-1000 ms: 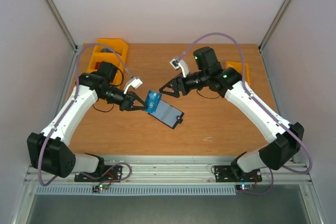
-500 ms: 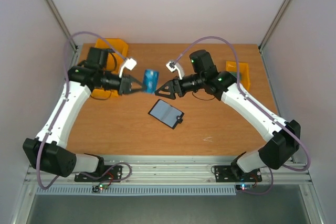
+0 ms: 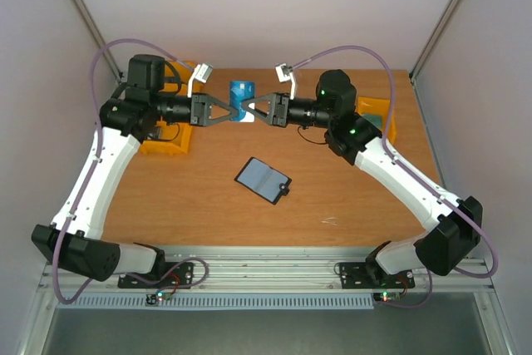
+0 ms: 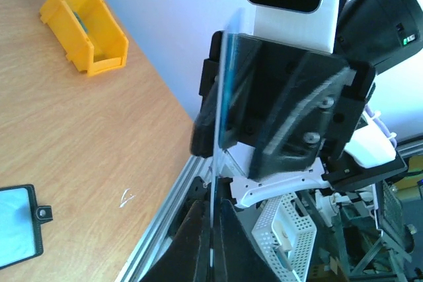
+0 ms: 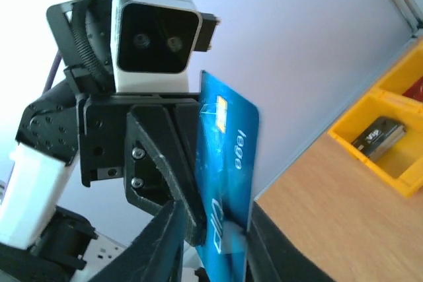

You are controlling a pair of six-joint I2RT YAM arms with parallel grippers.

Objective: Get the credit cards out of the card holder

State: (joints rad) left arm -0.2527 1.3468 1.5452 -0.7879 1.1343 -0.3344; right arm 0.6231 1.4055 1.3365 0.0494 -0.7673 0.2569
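High in the upper middle of the overhead view the two arms meet nose to nose. The credit card stands in the air between them, well apart from the card holder. The holder lies open on the table lower in the frame, blue-grey panel up and snap tab at its lower right. The left gripper comes in from the left and is pinched tight on the card's lower part. The right gripper comes from the right and is just as near, its fingers flanking that same lower end (whether they are truly clamped I cannot tell, since the wrist view shows them close against the card but not the contact itself). If a handover is meant, it seems to turn on this: the card lies dead ahead of both sets of fingertips, its long axis running up the frame, crosswise to both grippers. The card is glossy blue with pale lettering and a small gold chip, and it shows as a mere line when seen edge-on from the left wrist.
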